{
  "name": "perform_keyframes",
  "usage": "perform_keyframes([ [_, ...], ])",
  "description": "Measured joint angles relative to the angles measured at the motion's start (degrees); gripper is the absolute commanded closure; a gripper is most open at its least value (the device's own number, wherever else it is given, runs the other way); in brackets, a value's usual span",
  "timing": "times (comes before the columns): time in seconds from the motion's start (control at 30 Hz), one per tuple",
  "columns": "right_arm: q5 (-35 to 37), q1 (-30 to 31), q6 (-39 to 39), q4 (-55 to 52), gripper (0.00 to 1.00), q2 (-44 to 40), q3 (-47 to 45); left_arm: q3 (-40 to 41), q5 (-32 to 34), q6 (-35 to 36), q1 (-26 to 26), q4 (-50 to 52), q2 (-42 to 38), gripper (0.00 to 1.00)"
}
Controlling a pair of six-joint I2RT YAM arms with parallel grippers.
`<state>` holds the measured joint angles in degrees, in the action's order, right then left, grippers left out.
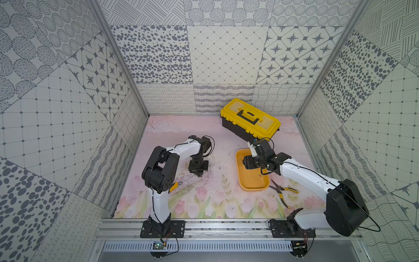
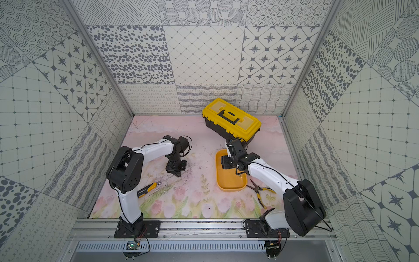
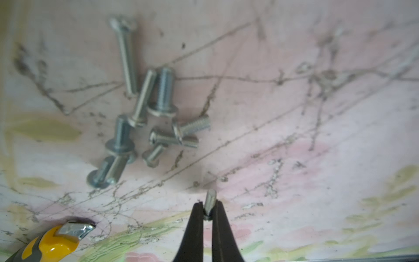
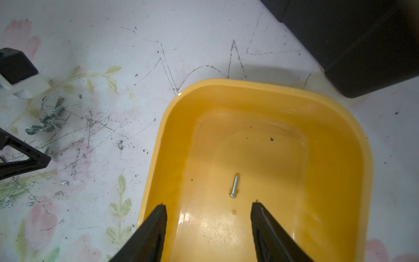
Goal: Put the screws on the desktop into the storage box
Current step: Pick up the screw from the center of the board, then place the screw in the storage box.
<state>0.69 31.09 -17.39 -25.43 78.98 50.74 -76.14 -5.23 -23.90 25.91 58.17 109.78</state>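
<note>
1. Left of the storage box [image 1: 238, 172], mid-desktop [image 3: 294, 136]: left gripper [image 3: 207, 205] has its fingers pressed together on one small screw [image 3: 210, 199], held on the shank, tip showing past the fingertips; cannot tell if it is clear of the surface
2. Loose screws [image 3: 145, 118] lie in a heap on the desktop just beside that gripper; about nine, mixed lengths, several touching or crossed
3. Right gripper [image 4: 208, 206] spread wide and empty, hanging over the storage box; a lone screw [image 4: 234, 186] lies flat on the box floor
4. Handling, my judgement: metal, rigid, nearly weightless, not fragile; round and shiny, so apt to roll or twist out of a slack pinch
5. Best hold looks to be across the shank, close to the head; take outliers first, since crossed ones may drag neighbours
6. Release low over the box; from higher up, a screw this light might bounce out
</note>
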Motion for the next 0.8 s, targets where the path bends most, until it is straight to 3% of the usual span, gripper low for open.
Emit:
perform_keyframes([
  [0.2,0.31,-1.66,-1.07,0.02,0.36,-3.63,-0.92,-2.23,-3.15,-1.73,3.65,-0.96,-8.0,1.0],
  [0.3,-1.11,-7.76,-3.28,0.33,0.37,-7.13,-2.51,-7.06,-4.42,-3.5,9.01,-1.09,-8.66,1.0],
  [0.5,-5.25,-23.5,-8.04,0.66,0.37,-13.29,-7.32,-19.32,-5.25,-6.47,18.67,-1.53,-1.49,1.0],
  [0.8,-9.92,-25.51,-10.16,0.37,0.37,-15.74,-9.75,-35.32,-4.83,-8.87,25.68,-0.39,12.94,1.0],
])
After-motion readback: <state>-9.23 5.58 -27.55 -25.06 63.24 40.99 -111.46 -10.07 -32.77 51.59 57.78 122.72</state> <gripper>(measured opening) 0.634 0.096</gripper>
